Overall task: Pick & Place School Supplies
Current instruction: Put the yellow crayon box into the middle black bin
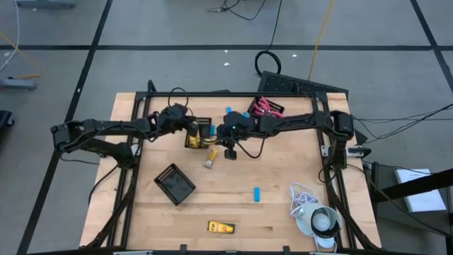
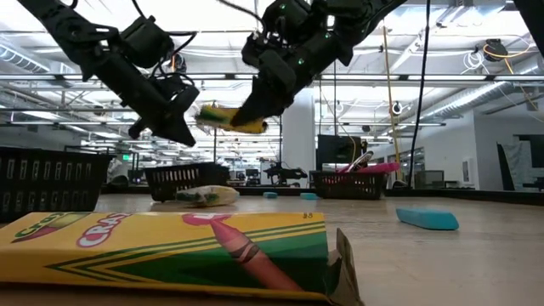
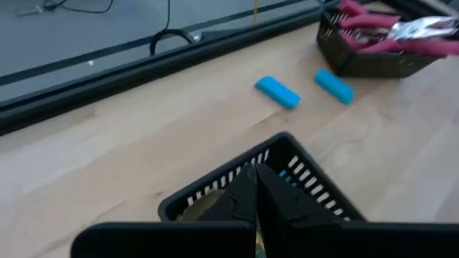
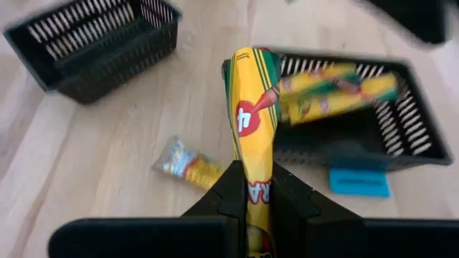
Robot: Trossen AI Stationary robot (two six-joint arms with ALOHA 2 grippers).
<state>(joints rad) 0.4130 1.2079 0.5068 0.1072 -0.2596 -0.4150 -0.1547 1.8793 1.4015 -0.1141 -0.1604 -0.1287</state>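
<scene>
My right gripper (image 4: 257, 188) is shut on a yellow-and-green crayon box (image 4: 251, 107), held in the air (image 2: 229, 119) just right of a black tray (image 1: 198, 133). That tray holds more yellow crayon boxes (image 4: 337, 93). My left gripper (image 3: 254, 193) hovers shut over the same tray (image 3: 287, 165), and it touches nothing that I can see. A small packet (image 4: 185, 165) lies flat on the table below the held box. Light-blue erasers (image 3: 278, 92) (image 3: 333, 86) lie on the wood. Red-handled scissors (image 3: 387, 32) sit in a far tray. My right gripper pinches the crayon box between its two fingers at one end (image 4: 256, 179). The rest of the box reaches out past the fingertips. The fingers slant down from the table's right side (image 2: 255, 102). The box is lifted clear of the table and lies close to level.
An empty black tray (image 1: 174, 183) stands toward the near left. Another eraser (image 1: 257, 193) and a crayon box (image 1: 221, 227) lie near the near edge. A white cord with a round object (image 1: 315, 216) sits at the near right. One eraser (image 4: 358, 183) lies beside the crayon tray.
</scene>
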